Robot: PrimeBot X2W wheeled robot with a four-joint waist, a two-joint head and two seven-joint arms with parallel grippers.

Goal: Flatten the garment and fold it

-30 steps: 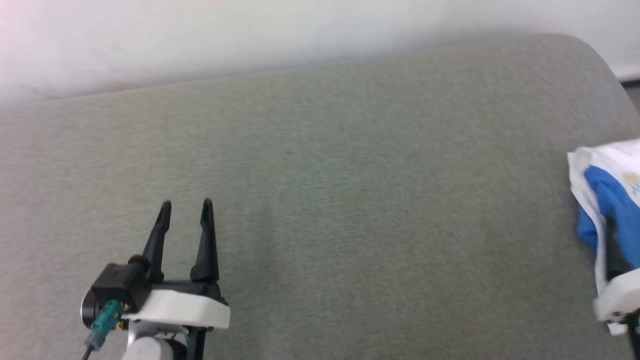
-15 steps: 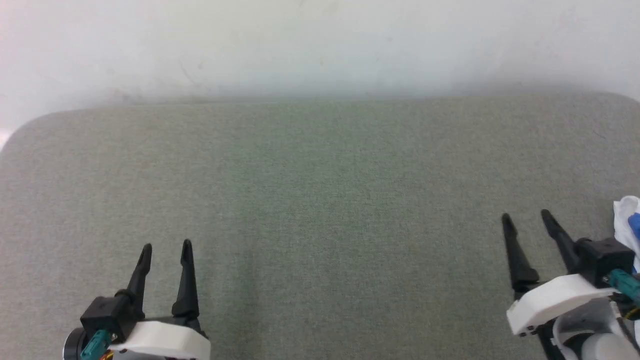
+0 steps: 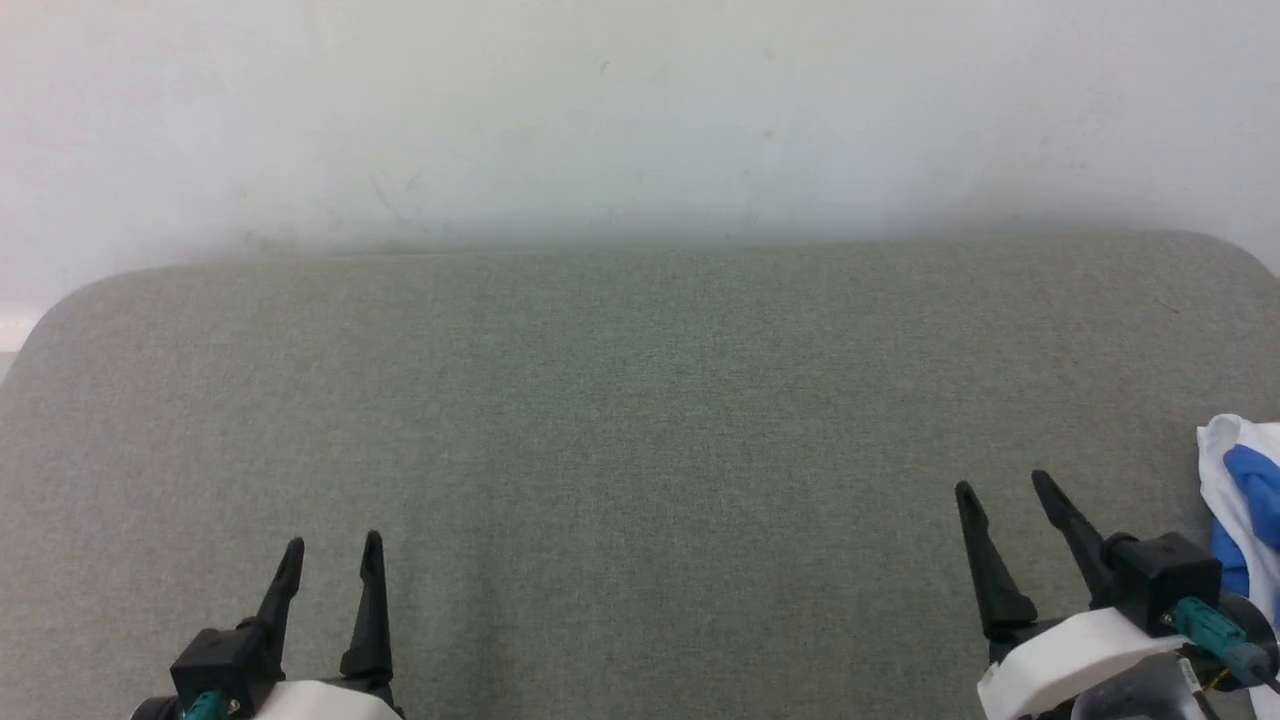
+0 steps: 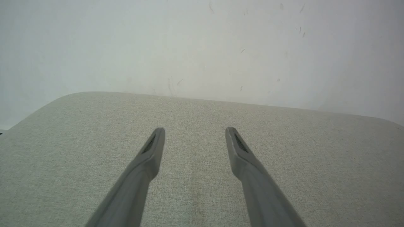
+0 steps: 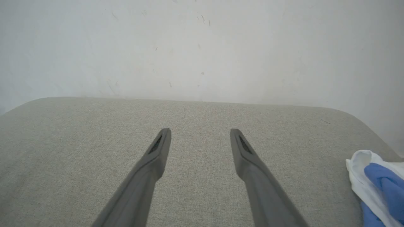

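The garment [image 3: 1240, 490], white with blue parts, lies bunched at the far right edge of the grey-green cushion [image 3: 640, 400]; the right wrist view has the garment [image 5: 375, 183] at its lower right, partly cut off. My right gripper [image 3: 1003, 488] stands open at the lower right, a little to the left of the garment and apart from it, with nothing between its fingers [image 5: 157, 148]. My left gripper [image 3: 333, 545] is open and empty at the lower left, over bare fabric, its fingers [image 4: 151, 148] spread.
A pale wall [image 3: 640, 120] rises right behind the cushion's far edge. The cushion has rounded corners at the far left [image 3: 60, 300] and far right [image 3: 1240, 250]. Bare fabric stretches between the two grippers.
The camera has swung left and tilted, so the whole picture shifted. The right gripper has come into view beside the garment. Both grippers stay open.
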